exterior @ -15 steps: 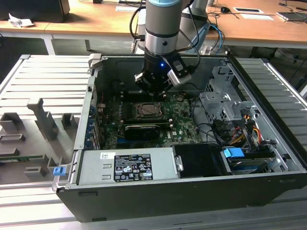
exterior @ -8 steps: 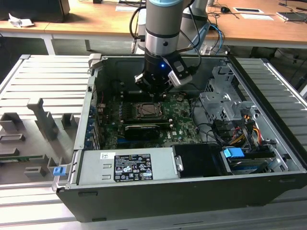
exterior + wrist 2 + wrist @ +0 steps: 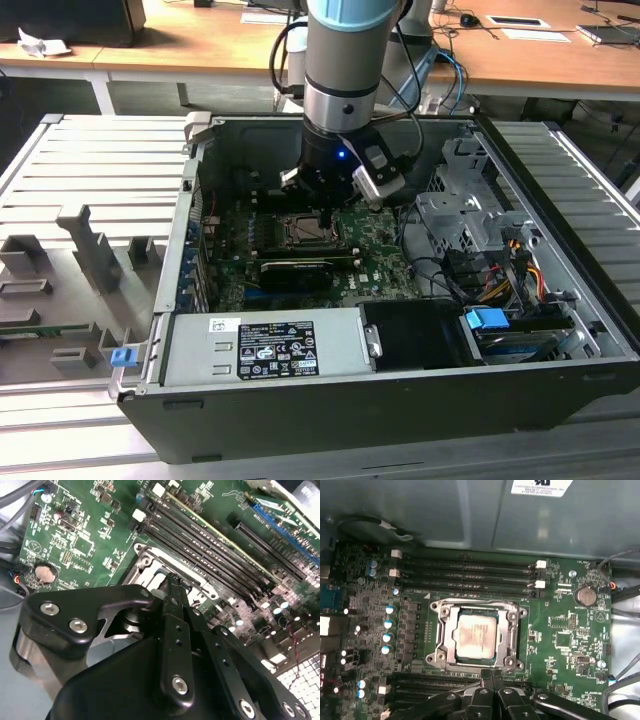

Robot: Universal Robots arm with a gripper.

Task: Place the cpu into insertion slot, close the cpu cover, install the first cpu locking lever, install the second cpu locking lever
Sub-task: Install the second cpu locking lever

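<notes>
The cpu [image 3: 476,637], a silvery square chip, lies flat in the insertion slot [image 3: 445,614] on the green motherboard. The cpu cover [image 3: 449,642], a metal frame with a central window, lies down around the chip. A thin wire lever [image 3: 470,601] runs along one edge of the socket. My gripper [image 3: 492,676] hangs low at the socket's rim, its two black fingertips pressed together with no gap showing. In the second wrist view the gripper [image 3: 172,585] ends right at the socket's metal frame [image 3: 150,570]. In the exterior view the gripper [image 3: 325,212] stands over the insertion slot [image 3: 303,232] inside the open computer case.
Memory slots [image 3: 470,572] run beside the socket, with a coin battery [image 3: 585,595] further along. A long black graphics card [image 3: 295,270] lies just in front of the socket. The power supply [image 3: 265,345], a drive cage [image 3: 470,215] and loose cables [image 3: 500,270] crowd the case.
</notes>
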